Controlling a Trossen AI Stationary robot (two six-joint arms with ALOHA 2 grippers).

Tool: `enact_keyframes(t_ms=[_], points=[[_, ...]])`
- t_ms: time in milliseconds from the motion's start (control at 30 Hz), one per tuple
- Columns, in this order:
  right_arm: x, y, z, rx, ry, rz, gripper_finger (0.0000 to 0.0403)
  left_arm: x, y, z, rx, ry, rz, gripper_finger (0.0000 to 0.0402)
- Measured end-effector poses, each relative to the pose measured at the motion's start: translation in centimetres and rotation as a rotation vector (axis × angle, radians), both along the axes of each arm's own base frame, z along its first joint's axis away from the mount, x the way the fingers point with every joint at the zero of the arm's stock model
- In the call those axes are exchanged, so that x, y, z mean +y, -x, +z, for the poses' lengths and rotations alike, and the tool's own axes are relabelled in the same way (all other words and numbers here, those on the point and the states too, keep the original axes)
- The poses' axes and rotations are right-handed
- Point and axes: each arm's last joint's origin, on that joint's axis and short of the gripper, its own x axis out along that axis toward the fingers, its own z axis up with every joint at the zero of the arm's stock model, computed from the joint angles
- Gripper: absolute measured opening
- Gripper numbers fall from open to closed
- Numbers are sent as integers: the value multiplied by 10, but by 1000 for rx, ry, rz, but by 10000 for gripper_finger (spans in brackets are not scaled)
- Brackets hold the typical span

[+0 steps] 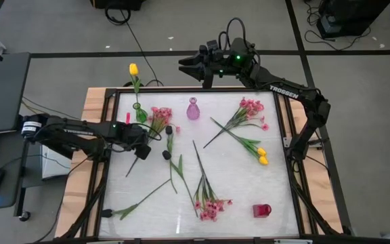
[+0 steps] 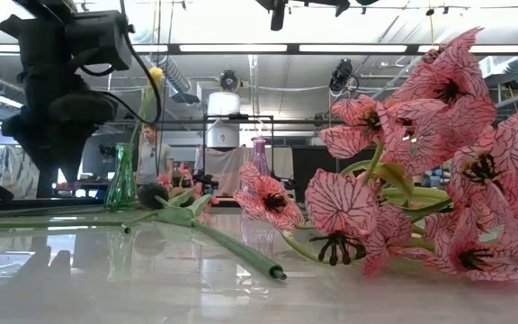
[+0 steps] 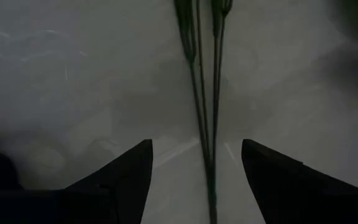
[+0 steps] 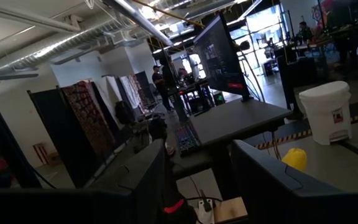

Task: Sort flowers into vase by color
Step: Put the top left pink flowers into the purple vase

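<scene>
between left hand (image 3: 196, 180) fingers, green stems (image 3: 205, 93), hidden overhead

Bright overhead strips, dim wrist view.

Grey floor (image 1: 59, 27), ceiling striplights (image 2: 232, 48), white bin (image 4: 325, 112).

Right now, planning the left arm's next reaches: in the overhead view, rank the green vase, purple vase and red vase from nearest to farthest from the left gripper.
Measured from the left gripper, low over the table's left side:
1. Green vase, just beyond it at the far-left edge.
2. Purple vase, far edge, near the middle.
3. Red vase, lying at the near-right corner.
</scene>
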Motion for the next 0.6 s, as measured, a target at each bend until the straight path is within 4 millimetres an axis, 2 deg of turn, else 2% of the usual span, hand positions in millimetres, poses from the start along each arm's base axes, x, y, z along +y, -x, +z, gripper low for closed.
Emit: enact_keyframes(t_ms=[200, 600], points=[[0, 0, 0, -4, 2, 0, 196, 0, -6, -4, -9, 14, -3, 252], [0, 0, 0, -4, 2, -1, 196, 4, -18, -25, 98, 99, -43, 252]])
